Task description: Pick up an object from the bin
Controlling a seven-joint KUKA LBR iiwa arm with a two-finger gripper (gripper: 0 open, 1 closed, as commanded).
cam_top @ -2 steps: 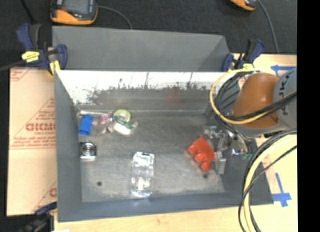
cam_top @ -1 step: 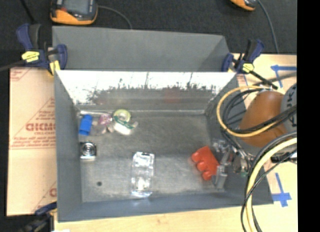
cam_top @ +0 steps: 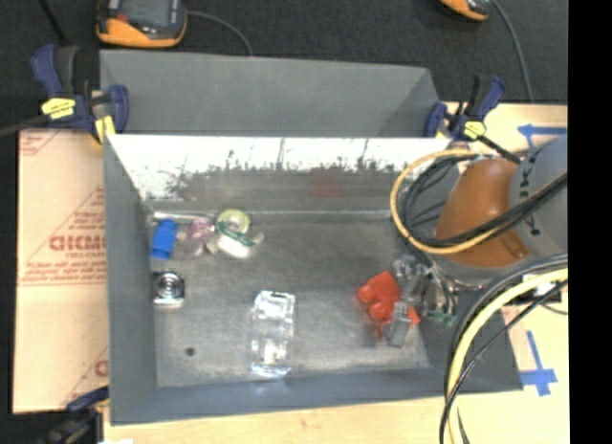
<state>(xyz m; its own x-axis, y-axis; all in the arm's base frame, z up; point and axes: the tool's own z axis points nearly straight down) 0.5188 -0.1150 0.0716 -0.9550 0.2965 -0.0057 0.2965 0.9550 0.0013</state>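
The gripper [cam_top: 404, 318] is seen low at the right end of the grey metal bin [cam_top: 287, 112], under the orange wrist cover. A red blocky plastic piece [cam_top: 377, 295] lies on the floor there, just beside the gripper on its left, maybe touching. Whether the gripper is open or closed cannot be told. Well apart, a clear crumpled plastic wrapper [cam_top: 271, 330] is found in the middle, and a small blue plastic cylinder [cam_top: 164, 238], a round silver metal part [cam_top: 168, 287] and a white-green roll [cam_top: 234, 232] are at the left.
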